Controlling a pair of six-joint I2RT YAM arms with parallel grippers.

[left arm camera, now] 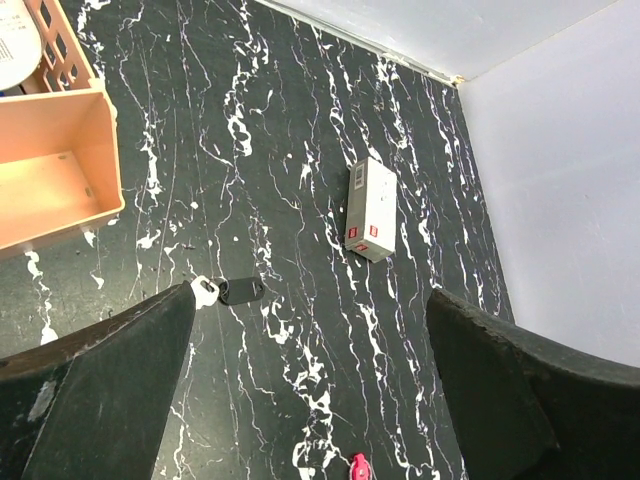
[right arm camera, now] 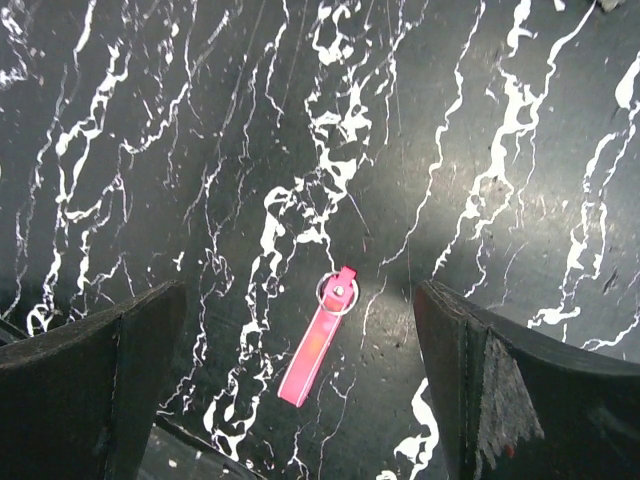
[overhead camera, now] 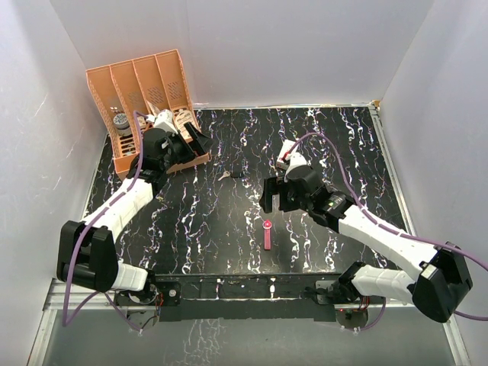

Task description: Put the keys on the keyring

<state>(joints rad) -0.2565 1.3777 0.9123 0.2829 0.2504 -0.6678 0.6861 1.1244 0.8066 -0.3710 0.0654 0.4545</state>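
Observation:
The keyring (overhead camera: 268, 233) is a short pink strap with a round ring at its far end, lying flat on the black marbled table. In the right wrist view the keyring (right arm camera: 318, 340) lies straight below my open, empty right gripper (right arm camera: 298, 290). My right gripper (overhead camera: 276, 200) hovers just behind it. The keys (overhead camera: 225, 176) are a tiny pale piece joined to a small black fob (overhead camera: 238, 175) at mid-table. In the left wrist view the keys (left arm camera: 204, 291) sit by the left finger. My left gripper (left arm camera: 310, 293) is open and empty, and hangs near the organizer (overhead camera: 197, 139).
An orange slotted organizer (overhead camera: 145, 107) holding items stands at the back left, with its corner in the left wrist view (left arm camera: 50, 170). A small white rectangular box (left arm camera: 371, 210) lies at mid-back, partly hidden by the right arm in the top view. White walls enclose the table.

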